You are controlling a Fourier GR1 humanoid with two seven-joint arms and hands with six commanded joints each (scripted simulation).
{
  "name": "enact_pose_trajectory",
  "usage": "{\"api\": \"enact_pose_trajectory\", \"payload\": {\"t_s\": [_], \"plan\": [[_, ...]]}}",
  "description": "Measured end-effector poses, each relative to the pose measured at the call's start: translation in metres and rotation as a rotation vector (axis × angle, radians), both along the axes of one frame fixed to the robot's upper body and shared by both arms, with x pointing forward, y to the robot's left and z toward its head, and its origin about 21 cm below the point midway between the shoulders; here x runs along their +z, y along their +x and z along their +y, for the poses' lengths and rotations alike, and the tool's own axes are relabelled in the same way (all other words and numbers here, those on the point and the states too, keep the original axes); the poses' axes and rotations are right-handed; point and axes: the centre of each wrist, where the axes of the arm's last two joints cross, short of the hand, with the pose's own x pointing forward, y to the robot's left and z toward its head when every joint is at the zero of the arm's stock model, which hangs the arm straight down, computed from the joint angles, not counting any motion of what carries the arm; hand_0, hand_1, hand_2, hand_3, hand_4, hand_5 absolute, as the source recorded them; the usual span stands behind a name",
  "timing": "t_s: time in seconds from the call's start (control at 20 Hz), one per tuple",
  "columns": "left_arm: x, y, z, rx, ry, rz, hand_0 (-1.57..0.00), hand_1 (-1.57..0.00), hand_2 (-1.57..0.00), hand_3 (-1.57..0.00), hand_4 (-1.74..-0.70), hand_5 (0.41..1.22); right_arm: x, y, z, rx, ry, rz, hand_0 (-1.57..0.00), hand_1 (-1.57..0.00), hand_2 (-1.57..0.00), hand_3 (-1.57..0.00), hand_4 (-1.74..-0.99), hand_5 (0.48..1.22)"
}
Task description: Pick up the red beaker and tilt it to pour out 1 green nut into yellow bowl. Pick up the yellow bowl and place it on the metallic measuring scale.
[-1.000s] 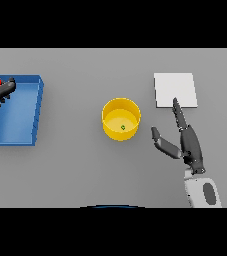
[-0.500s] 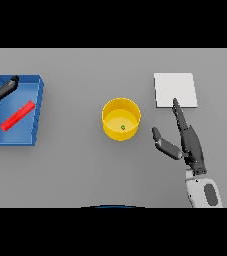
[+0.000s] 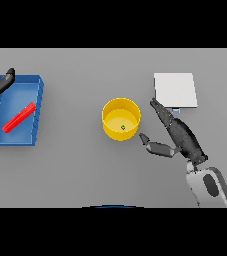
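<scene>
Right hand (image 3: 177, 135) sits spread and empty just beside the yellow bowl (image 3: 121, 119), one green nut (image 3: 123, 127) inside. Red beaker (image 3: 18, 117) lies in the blue tray (image 3: 37, 110), left hand (image 3: 0, 85) loose above it. Risk: fingers nudge the bowl away, or a one-sided grip tips it before the scale (image 3: 175, 90).

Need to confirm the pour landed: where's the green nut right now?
In the head view the green nut lies inside the yellow bowl at mid-table, just left of the right hand.
</scene>
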Motion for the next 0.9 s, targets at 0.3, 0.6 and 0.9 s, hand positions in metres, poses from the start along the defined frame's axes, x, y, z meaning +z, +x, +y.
{"api": "enact_pose_trajectory", "payload": {"t_s": [0.3, 0.6, 0.9], "plan": [[-0.003, -0.002, -0.004, -0.016, -0.020, 0.002, 0.00, 0.00, 0.00, 0.00, -0.71, 0.672, 0.028, 0.035, 0.026, 0.300, -0.486, -0.137, 0.00, 0.00, 0.00, 0.00, -1.228, 0.703], [-0.005, -0.004, -0.002, -0.012, -0.032, 0.006, 0.00, 0.00, 0.00, 0.00, -0.72, 0.687, 0.030, 0.058, 0.047, 0.510, -0.746, -0.148, 0.00, 0.00, 0.00, 0.00, -1.215, 0.704], [-0.005, -0.007, 0.000, -0.025, -0.051, -0.004, 0.00, 0.00, 0.00, 0.00, -0.72, 0.688, 0.024, 0.078, 0.071, 0.598, -0.916, -0.098, 0.00, 0.00, 0.00, 0.00, -1.231, 0.703]]}}
